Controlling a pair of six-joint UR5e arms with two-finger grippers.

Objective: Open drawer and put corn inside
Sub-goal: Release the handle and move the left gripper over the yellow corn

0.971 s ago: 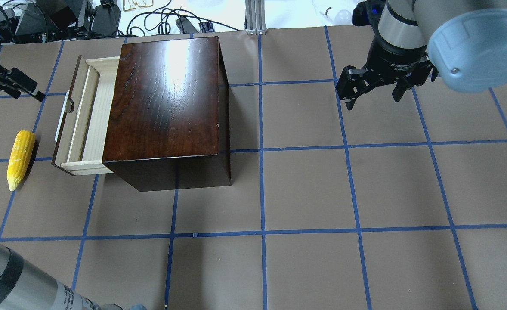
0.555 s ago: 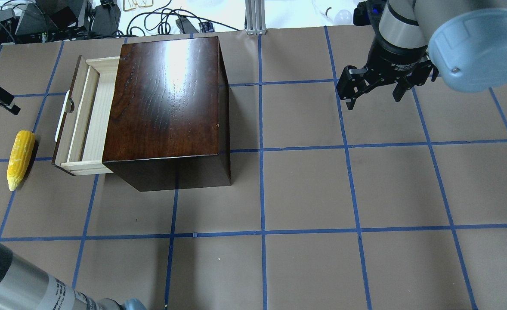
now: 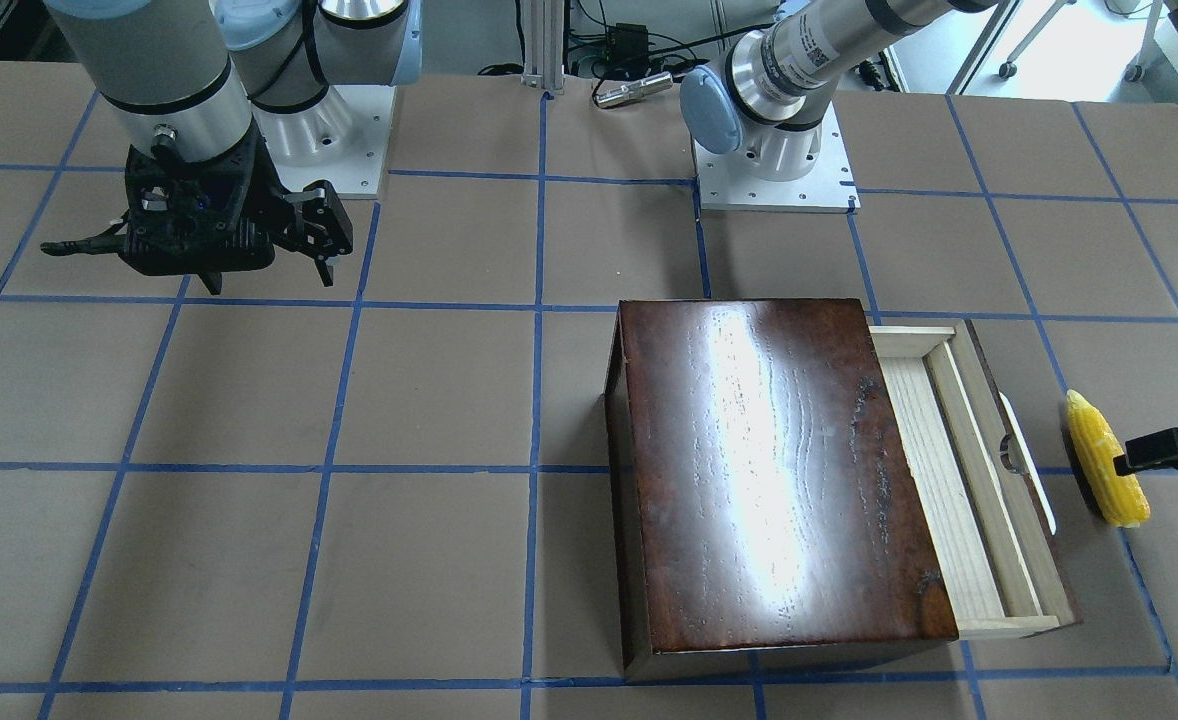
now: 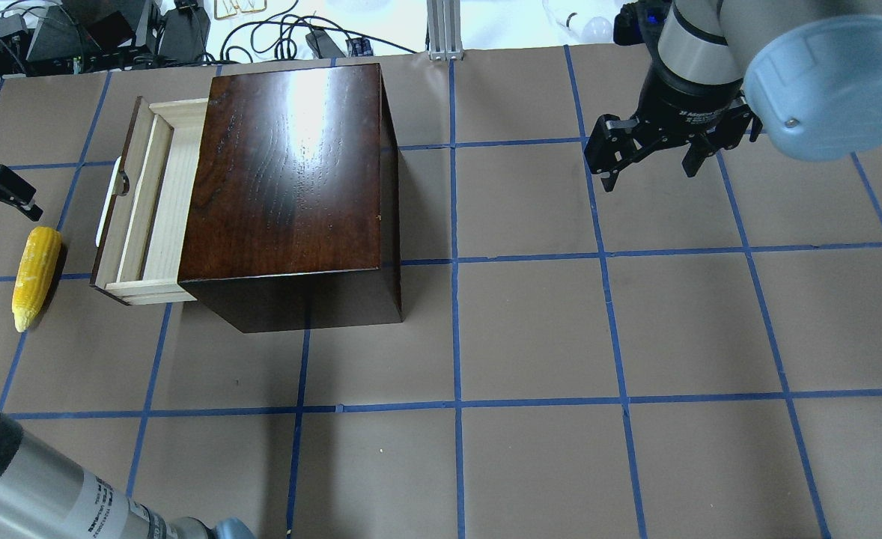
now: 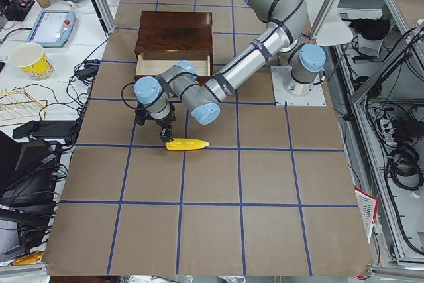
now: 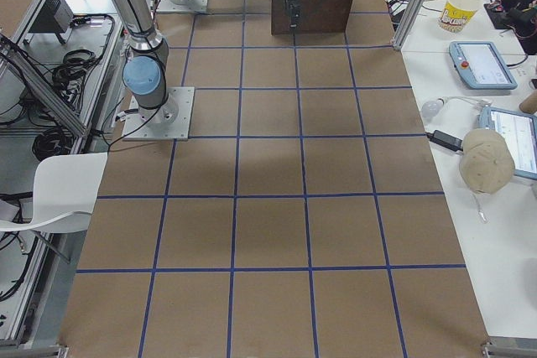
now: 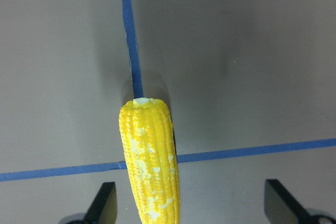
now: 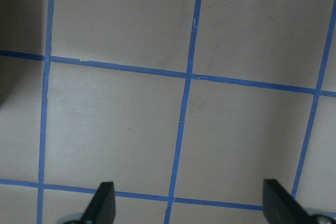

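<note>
Bright yellow on the corn (image 7: 149, 166), with rows of bumpy kernels flecked by paler, whitish spots and a cream-white blunt end. Pale light wood with fine straight grain inside the drawer (image 4: 165, 202); dark brown on its front panel, white on the curved handle (image 4: 108, 203). Glossy dark reddish-brown on the box (image 4: 287, 172), with wavy grain lines and a broad white glare streak across the top. Dull grey-brown over the tabletop (image 4: 531, 329), crossed edge to edge by a grid of blue tape lines. Black on the left gripper (image 7: 191, 205) and the right gripper (image 4: 649, 174). Silver-grey on the right arm (image 4: 699, 45), pale blue on its joint cap (image 4: 830, 82).
</note>
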